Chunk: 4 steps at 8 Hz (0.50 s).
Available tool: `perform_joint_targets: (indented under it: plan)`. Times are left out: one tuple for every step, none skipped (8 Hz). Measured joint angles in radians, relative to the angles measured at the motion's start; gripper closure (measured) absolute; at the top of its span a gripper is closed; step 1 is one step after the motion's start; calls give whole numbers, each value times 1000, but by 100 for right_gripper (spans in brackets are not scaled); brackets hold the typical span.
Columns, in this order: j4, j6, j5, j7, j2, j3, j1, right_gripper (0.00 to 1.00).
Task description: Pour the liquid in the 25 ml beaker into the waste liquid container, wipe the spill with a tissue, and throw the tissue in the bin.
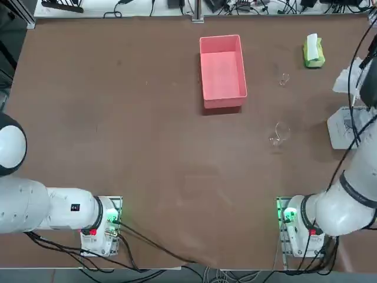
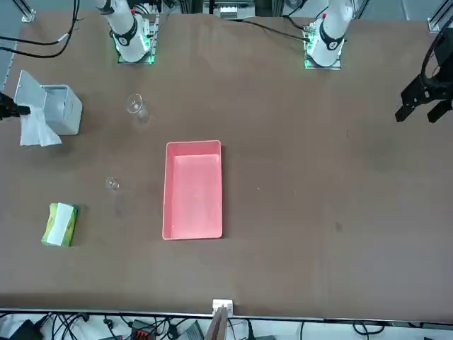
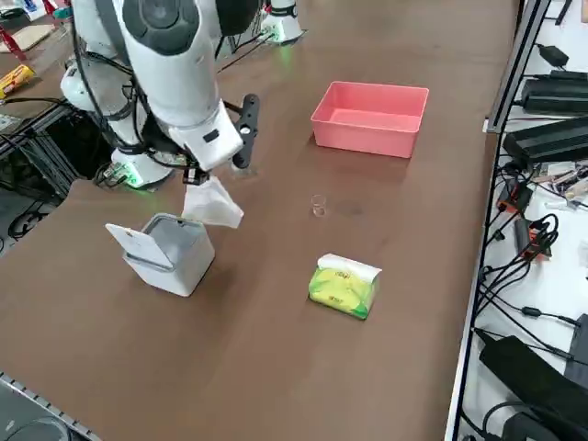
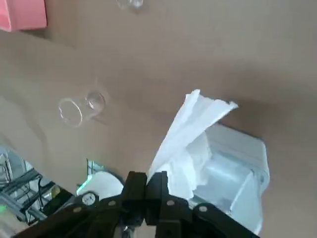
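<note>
My right gripper (image 4: 147,181) is shut on a white crumpled tissue (image 4: 190,134) and holds it just above the open pale grey bin (image 4: 235,171). In the right side view the gripper (image 3: 195,176) hangs over the bin (image 3: 179,259), the tissue (image 3: 213,207) dangling beneath it and slightly towards the tiny 25 ml beaker (image 3: 319,205). That beaker (image 1: 284,79) stands upright on the table, between the pink waste liquid container (image 1: 201,65) and the green pack. From the front, the tissue (image 2: 35,131) overlaps the bin (image 2: 64,106).
A larger clear glass beaker (image 1: 280,134) stands nearer the right arm's base. The green tissue pack (image 3: 344,285) with a white sheet sticking out lies near the far right corner. The bin's lid (image 3: 129,241) is flipped open. Cables and equipment line the table's edges.
</note>
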Motion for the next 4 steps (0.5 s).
perform_joint_targets:
  plan:
    - [-24, 0, -34, 0, -35, 43, -40, 98]
    - [-57, 0, -63, 0, -69, 62, -54, 98]
    - [-93, 1, -94, 0, -106, 73, -53, 98]
    - [-131, 2, -123, 0, -145, 84, -53, 98]
